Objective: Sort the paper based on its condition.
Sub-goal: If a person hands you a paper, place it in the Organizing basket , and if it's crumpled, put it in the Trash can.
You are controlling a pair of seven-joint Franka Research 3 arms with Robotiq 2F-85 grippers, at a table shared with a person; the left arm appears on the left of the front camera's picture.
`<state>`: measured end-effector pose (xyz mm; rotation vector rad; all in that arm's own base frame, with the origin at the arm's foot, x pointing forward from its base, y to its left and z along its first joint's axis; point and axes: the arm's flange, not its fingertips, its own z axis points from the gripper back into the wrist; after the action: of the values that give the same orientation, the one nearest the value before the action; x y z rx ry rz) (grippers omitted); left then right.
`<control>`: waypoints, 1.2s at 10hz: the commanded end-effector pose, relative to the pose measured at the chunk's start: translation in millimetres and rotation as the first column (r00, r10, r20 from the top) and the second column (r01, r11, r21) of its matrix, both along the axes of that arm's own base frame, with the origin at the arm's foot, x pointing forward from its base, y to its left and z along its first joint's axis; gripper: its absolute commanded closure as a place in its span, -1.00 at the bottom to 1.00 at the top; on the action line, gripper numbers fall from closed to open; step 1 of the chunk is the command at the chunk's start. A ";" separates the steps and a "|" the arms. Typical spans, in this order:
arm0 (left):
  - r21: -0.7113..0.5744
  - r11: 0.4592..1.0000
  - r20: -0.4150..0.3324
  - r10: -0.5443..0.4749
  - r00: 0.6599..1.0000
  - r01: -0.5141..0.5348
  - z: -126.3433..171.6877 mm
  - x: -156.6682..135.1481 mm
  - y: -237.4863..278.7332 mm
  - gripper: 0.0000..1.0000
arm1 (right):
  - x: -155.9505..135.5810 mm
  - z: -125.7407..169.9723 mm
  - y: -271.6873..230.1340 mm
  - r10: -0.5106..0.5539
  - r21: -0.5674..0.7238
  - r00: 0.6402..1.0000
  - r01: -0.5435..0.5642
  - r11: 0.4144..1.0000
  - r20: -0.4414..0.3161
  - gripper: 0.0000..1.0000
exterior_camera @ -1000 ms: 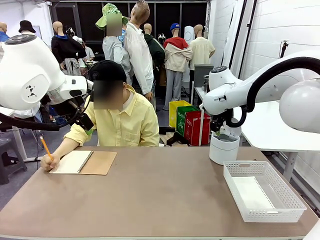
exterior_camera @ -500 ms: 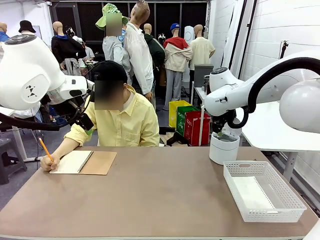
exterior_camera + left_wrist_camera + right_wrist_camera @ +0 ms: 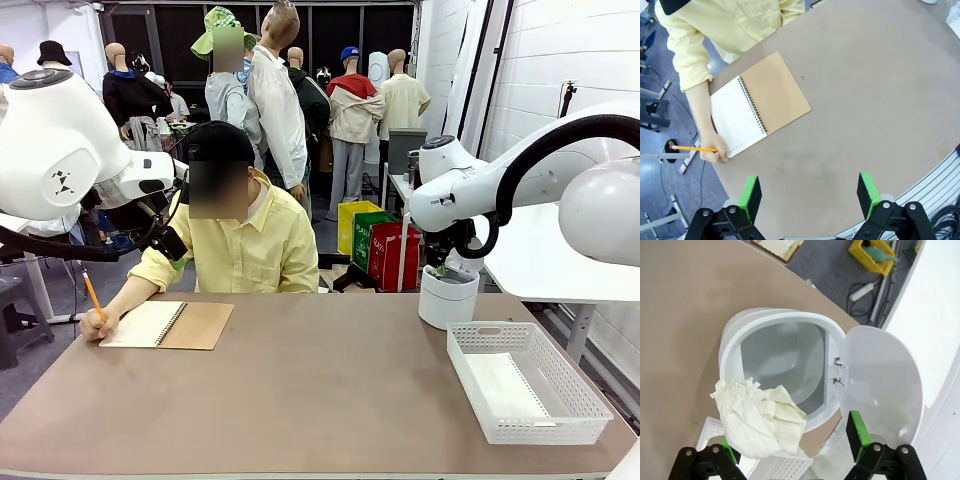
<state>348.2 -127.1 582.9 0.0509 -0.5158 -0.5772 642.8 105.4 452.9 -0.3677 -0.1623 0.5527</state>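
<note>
A crumpled wad of lined white paper sits against the left finger of my right gripper. The jaws stand wide open and the other pad is well clear of the wad. Directly below is the open white bin with its lid flipped back. From the front, the right gripper hangs just over that bin. A smooth flat sheet lies in the white mesh basket. My left gripper is open and empty, high above the table.
A person in a yellow shirt sits at the far left and writes with a pencil in an open spiral notebook. Below the left gripper lie the same notebook and the writing hand. The brown table is bare in the middle.
The right gripper has opened fully and shifted slightly sideways above the bin. The person's writing hand shifted a little. The left arm has not moved.
</note>
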 end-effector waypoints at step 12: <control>-0.003 1.000 0.004 -0.004 1.000 0.004 0.2 0.3 0.6 -1.00 | 7.1 -4.7 22.7 -0.018 -0.142 1.000 0.021 0.990 0.019 -1.00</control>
<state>348.2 -127.1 582.9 0.0509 -0.5158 -0.5773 646.7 129.6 441.1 -0.4724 -0.1296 0.5836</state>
